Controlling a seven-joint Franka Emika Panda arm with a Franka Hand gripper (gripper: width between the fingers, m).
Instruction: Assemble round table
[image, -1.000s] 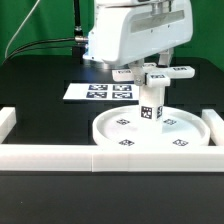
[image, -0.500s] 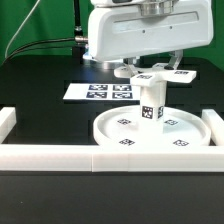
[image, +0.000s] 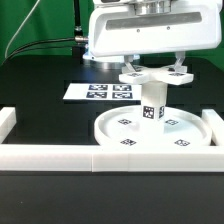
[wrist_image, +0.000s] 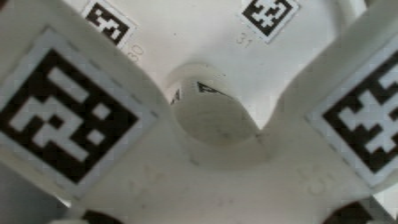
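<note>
White cross-shaped foot piece (image: 152, 72), tagged, sits atop the upright post (image: 151, 103) on the rimmed round disc (image: 150, 128), directly beneath the pincer (image: 152, 66), whose grip I cannot tell.

- The round disc (image: 150, 132), post (image: 152, 103) and cross-shaped foot piece (image: 153, 73) are seen as smooth white plastic, slightly glossy.
- Beneath the disc, a matt black table (image: 40, 90) is seen.

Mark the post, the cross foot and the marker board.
post (image: 152, 108), exterior view, tagged side wall.
cross foot (image: 155, 75), exterior view, centre hub atop the post.
marker board (image: 100, 92), exterior view, printed top face.
</note>
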